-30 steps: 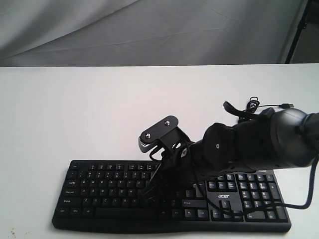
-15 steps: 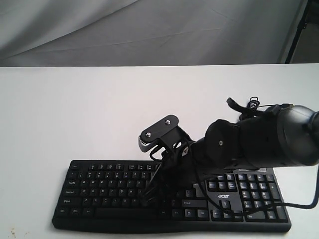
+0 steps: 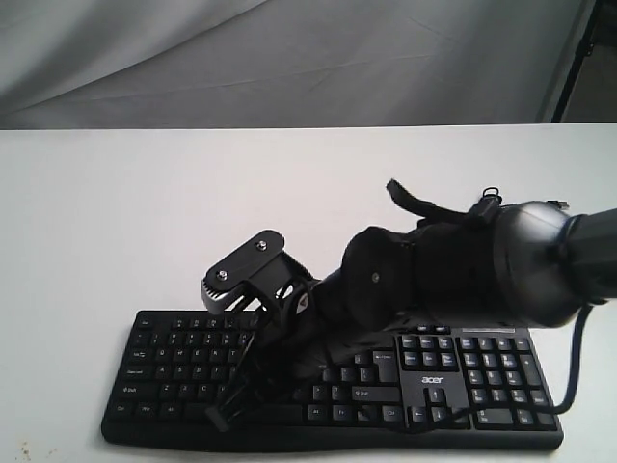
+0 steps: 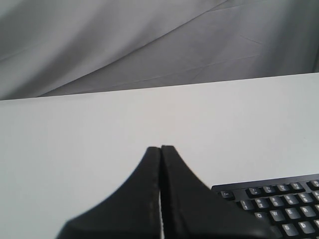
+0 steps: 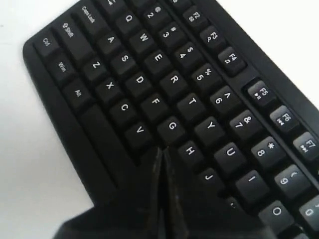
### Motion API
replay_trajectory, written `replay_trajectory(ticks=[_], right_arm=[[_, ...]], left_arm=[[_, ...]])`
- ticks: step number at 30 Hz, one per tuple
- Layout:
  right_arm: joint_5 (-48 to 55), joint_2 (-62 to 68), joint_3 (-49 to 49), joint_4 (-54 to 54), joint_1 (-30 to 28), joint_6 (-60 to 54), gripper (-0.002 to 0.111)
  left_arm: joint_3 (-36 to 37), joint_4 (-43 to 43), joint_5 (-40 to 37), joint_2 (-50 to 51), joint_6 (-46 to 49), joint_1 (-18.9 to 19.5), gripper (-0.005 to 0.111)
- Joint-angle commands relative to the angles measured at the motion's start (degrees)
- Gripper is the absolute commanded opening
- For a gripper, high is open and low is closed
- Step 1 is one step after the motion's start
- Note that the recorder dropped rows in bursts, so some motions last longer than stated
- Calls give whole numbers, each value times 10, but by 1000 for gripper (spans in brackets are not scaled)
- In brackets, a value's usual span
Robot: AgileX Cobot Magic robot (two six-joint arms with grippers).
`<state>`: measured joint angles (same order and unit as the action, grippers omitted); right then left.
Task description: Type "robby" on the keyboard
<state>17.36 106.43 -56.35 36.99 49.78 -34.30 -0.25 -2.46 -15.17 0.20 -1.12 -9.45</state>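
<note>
While the right arm reached across from the right side of the scene, we found the keyboard (image 3: 174,362) lying lengthwise along the near edge of the white table (image 3: 116,222), its number pad at the right end. The right gripper (image 5: 162,154) had its two fingers pressed together into a single point, and that point stood over the nearest letter row, left of the keyboard's middle. In the right wrist view the tip sat in the spot bounded by the V key (image 5: 139,130), the G key (image 5: 172,126) and the H key (image 5: 190,151), which is where B belongs, though the B legend itself was hidden beneath the fingers. We judged the step in hand to be one of the two b's in "robby"; which of the two, we could not tell, and the tip was still above the key. The left gripper (image 4: 160,152) was likewise closed to a point, held over bare table off the keyboard's far left corner and taking no part. For the next move we expected a short press down onto the key, then either a second tap on that same spot or a small shift away and slightly right to the Y key (image 5: 210,127), with the fingers kept together so that only one key goes down.
</note>
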Motion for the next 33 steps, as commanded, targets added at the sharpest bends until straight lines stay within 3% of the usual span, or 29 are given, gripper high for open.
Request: replay_trajectory(ticks=[1,9,33], right_arm=[[-26,14,-4,-3,18,-1,0],[-71,21,-4,-3,24,-1,0],[-63,47,-4,1,34,-1,0]], left_arm=[[2,-3,4,-2,-2,-4,0],[2,-3,4,-2,-2,-4,0],[2,-3,4,-2,-2,-4,0]])
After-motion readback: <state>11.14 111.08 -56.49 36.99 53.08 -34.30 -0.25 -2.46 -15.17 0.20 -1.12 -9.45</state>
